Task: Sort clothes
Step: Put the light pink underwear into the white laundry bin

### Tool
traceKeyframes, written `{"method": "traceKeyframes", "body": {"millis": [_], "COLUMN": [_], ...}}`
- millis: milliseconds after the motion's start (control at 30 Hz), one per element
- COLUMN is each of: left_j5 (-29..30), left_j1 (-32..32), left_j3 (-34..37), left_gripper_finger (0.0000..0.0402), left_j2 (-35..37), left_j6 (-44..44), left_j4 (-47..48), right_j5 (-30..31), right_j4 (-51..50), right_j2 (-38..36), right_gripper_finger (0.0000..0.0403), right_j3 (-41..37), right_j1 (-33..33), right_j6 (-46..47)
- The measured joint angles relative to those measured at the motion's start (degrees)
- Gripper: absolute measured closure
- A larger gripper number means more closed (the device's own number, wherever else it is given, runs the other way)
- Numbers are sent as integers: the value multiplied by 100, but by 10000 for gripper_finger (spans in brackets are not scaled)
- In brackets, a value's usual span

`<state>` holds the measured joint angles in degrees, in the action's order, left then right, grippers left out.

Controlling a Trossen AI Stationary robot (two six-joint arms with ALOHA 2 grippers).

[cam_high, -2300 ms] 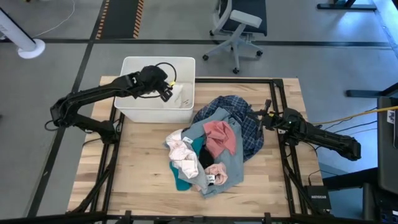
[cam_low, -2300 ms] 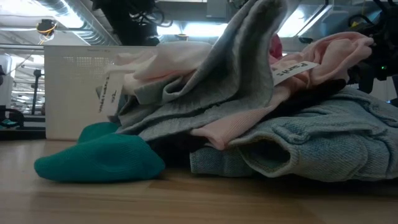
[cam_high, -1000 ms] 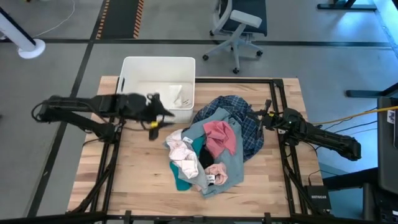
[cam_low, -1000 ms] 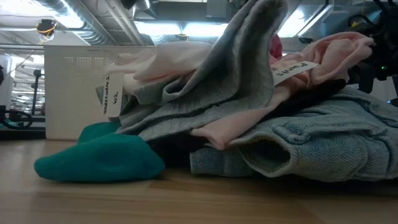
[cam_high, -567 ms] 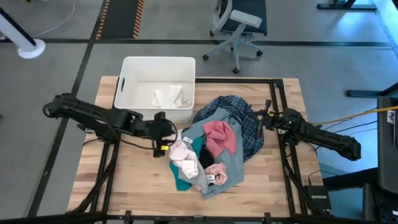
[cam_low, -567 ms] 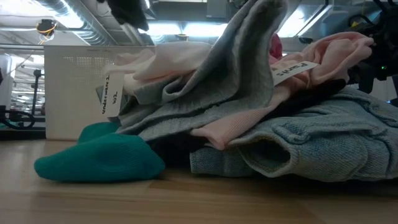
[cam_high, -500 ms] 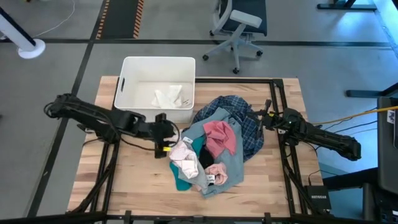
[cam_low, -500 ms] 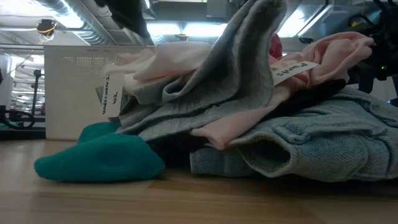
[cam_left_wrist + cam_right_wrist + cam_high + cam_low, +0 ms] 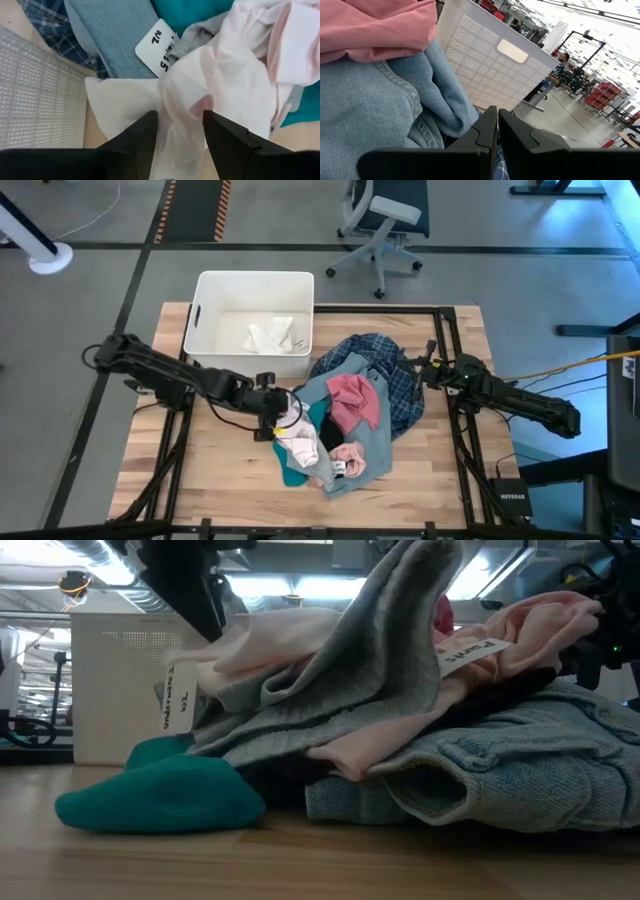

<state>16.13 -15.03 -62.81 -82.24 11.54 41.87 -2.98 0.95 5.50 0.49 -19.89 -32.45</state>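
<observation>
The clothes lie in one pile mid-table: a white top (image 9: 295, 430) at the left edge, a pink piece (image 9: 352, 400), teal socks (image 9: 292, 473), a small black piece (image 9: 330, 435), a plaid shirt (image 9: 395, 375) and light denim (image 9: 370, 445). My left gripper (image 9: 278, 418) is down at the pile's left edge, closing on the white top (image 9: 235, 85). My right gripper (image 9: 425, 370) is shut at the pile's right edge, beside the denim (image 9: 375, 95). My left gripper has a bunched fold of the white top (image 9: 180, 107) between its two fingers (image 9: 145, 135), at the garment's edge nearest the bin. The fingers come from above, slanting in from the table's left. The top still lies on the pile and the table. I cannot tell whether my right gripper touches the clothes.
A white plastic bin (image 9: 205, 320) stands at the far left with a white piece (image 9: 272, 335) inside. A paper tag (image 9: 178, 698) hangs from the pile's left side. An office chair (image 9: 385, 220) stands beyond the far edge. Bare wood shows along the near edge (image 9: 200, 480).
My left gripper has gone from over the bin toward the table's near edge and right, and down onto the pile's left edge. It now has the white top between its fingers. The hanging tag has swung slightly. The right arm has kept still.
</observation>
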Motion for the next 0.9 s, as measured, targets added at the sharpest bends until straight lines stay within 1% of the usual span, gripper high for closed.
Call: {"method": "traceKeyframes", "body": {"millis": [67,167,333,433,667,833,900], "left_j5": [1,6,19,-52,-62,41,107], "left_j1": [1,13,13,5,-47,74,89], "left_j3": [10,22,17,-130,-790,-1045,-1058], "left_gripper_finger": [255,278,346,388,397,398,398], "left_j2": [-17,-28,-15,119,715,1108,1243], "left_j6": [-28,-54,-148,-190,-613,-930,-1210], "left_j4": [-18,-95,-62,-2,-6,-403,-647], "right_j5": [0,0,0,0,0,0,0], "right_j4": [0,0,0,0,0,0,0], "right_j2": [-1,1,1,0,0,1,1], "right_gripper_finger": [368,368,368,368,368,368,368], "right_j3": [0,0,0,0,0,0,0], "right_j1": [1,-1,1,1,-1,0,-1], "right_j6": [-1,-2,-2,-1,-1,-1,-2]}}
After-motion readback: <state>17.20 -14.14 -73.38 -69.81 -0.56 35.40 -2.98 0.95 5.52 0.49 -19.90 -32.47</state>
